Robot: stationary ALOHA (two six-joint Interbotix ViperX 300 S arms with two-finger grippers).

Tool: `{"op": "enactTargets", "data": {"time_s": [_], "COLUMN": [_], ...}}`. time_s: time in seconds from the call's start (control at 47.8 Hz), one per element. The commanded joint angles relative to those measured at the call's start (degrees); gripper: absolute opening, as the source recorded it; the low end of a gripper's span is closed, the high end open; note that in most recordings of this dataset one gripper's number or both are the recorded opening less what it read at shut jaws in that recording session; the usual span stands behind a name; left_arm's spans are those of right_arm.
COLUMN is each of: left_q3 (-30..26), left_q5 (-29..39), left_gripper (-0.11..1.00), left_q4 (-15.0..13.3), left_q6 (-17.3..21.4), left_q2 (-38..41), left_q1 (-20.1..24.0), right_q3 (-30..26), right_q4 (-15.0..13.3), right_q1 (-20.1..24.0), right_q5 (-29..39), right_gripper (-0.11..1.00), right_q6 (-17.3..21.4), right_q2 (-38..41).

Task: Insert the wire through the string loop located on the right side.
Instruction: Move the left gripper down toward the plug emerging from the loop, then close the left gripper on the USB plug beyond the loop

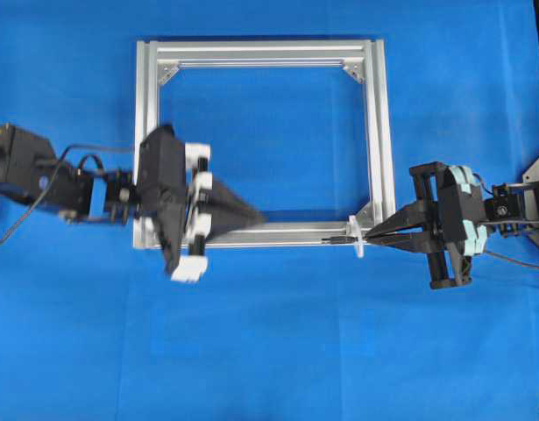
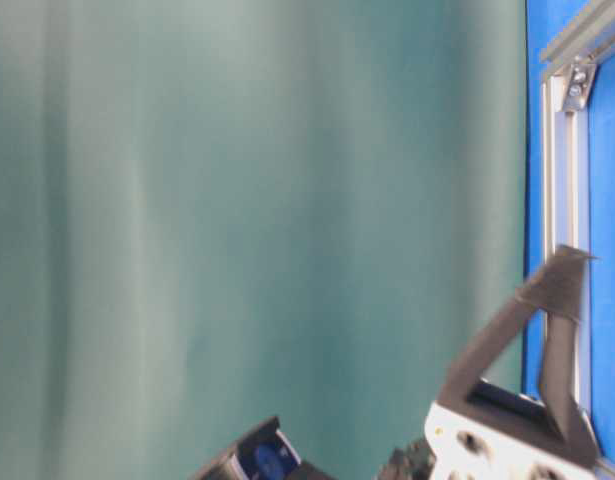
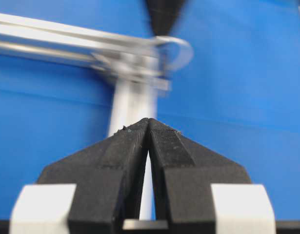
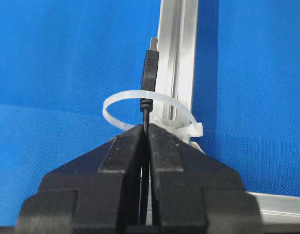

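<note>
My right wrist view shows the thin black wire (image 4: pixel 149 68) with its plug tip passing through the translucent white string loop (image 4: pixel 149 111). The right gripper (image 4: pixel 145 127) pinches it just behind the loop. No writing is legible. The left gripper (image 3: pixel 149 122) is pressed together, empty, over the silver aluminium frame (image 1: pixel 251 235).

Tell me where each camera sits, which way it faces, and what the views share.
Overhead: above, looking straight down at the frame; both arms show.
Table-level: low, mostly a blurred green backdrop; frame edge and the left gripper at right.
Left wrist: behind its shut fingers, facing the blurred frame.
Right wrist: behind the right gripper, shut on the wire, whose plug pokes through the string loop.
Shared: overhead and right wrist both show wire, loop and frame.
</note>
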Motion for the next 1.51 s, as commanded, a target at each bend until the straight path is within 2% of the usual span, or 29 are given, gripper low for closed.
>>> {"op": "enactTargets", "data": {"time_s": [0.0, 0.167, 0.356, 0.544, 0.733, 0.879, 1.109, 1.339, 1.402, 1.486], "left_q3": [-1.14, -1.58, -5.27, -13.01, -21.88, -26.10, -26.72, -26.72, -26.72, -26.89], "left_q5": [-0.62, -0.26, 2.64, 10.37, 15.03, 18.37, 19.25, 19.25, 19.25, 19.25], "left_gripper": [0.00, 0.00, 0.00, 0.00, 0.00, 0.00, 0.00, 0.01, 0.05, 0.24], "left_q4": [0.18, 0.09, 0.09, 0.18, 0.18, 0.09, 0.18, 0.18, 0.18, 0.18], "left_q6": [-0.53, -0.70, -0.62, -0.26, 0.79, 2.72, 5.27, 5.98, 5.98, 5.98], "left_q2": [-1.41, -1.14, 0.35, 3.78, 7.73, 9.93, 10.28, 10.28, 10.28, 10.28], "left_q1": [-2.11, -3.25, -2.46, -0.88, 0.09, 0.62, 0.79, 0.79, 0.97, 0.97], "right_q3": [-0.97, -0.97, -1.05, -1.05, -1.14, -1.05, -1.05, -1.14, -1.05, -1.14], "right_q4": [0.18, 0.18, 0.18, 0.18, 0.18, 0.09, 0.09, 0.18, 0.18, 0.18], "right_q1": [-0.09, -0.09, -0.09, -0.09, -0.09, -0.09, -0.09, -0.09, -0.09, -0.09], "right_q5": [-0.35, -0.26, -0.26, -0.26, -0.26, -0.26, -0.26, -0.26, -0.18, -0.18], "right_gripper": [-0.04, -0.04, -0.04, -0.04, -0.04, -0.04, -0.04, -0.04, -0.04, -0.04], "right_q6": [0.00, 0.00, 0.00, 0.00, 0.00, 0.00, 0.00, 0.00, 0.00, 0.00], "right_q2": [-0.35, -0.26, -0.35, -0.35, -0.26, -0.26, -0.26, -0.26, -0.26, -0.26]}}
